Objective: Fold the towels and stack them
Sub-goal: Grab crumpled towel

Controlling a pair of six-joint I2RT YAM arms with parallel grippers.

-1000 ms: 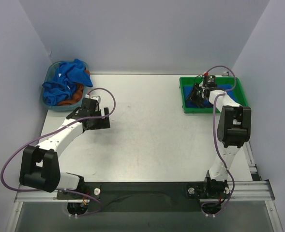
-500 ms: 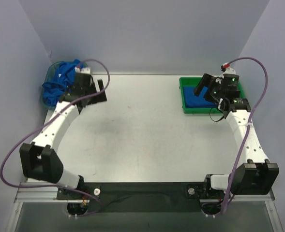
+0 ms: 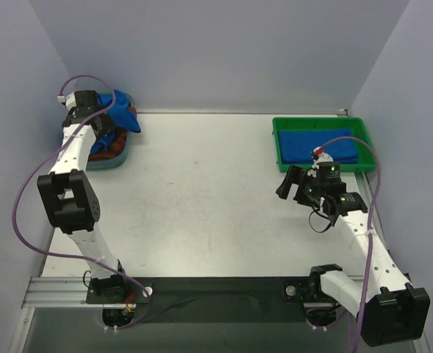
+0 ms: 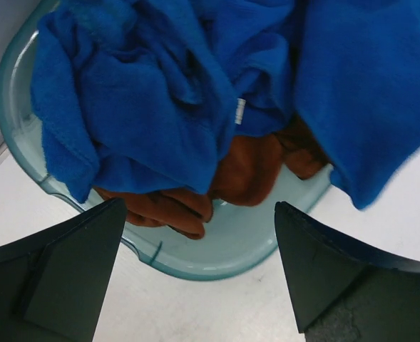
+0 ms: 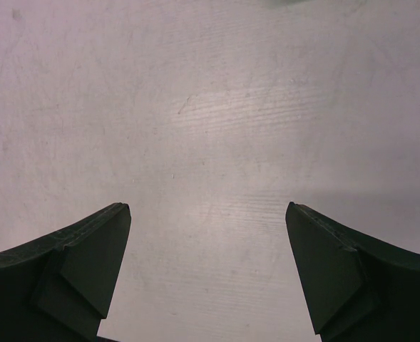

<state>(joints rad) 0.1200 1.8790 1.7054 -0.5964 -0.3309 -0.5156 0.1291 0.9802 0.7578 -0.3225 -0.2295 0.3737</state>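
The left gripper (image 4: 199,212) was held with its jaws spread wide and nothing was caught between them. Its two dark fingers (image 4: 67,278) were seen at the lower corners of the left wrist view. Directly beyond the fingertips a heap of crumpled royal-blue towels (image 4: 160,92) was piled in a pale teal basin (image 4: 217,260). No contact between the fingers and the cloth could be made out. A small white tag (image 4: 239,112) was seen on one towel, just past the middle of the gap between the fingers. An orange-brown cloth (image 4: 249,171) was tucked under the blue heap, nearer to the fingertips than most of the towels. The near rim of the basin was seen below the line between the two fingertips.

The right gripper (image 5: 207,206) was likewise held wide apart and nothing was gripped. Only the bare grey table (image 5: 210,85) was seen between and beyond its fingers. From above, a folded towel (image 3: 326,147) was seen lying flat in a green tray (image 3: 276,143). That tray was placed beyond the right gripper, toward the far edge of the table. The gripper was clear of both tray and towel.
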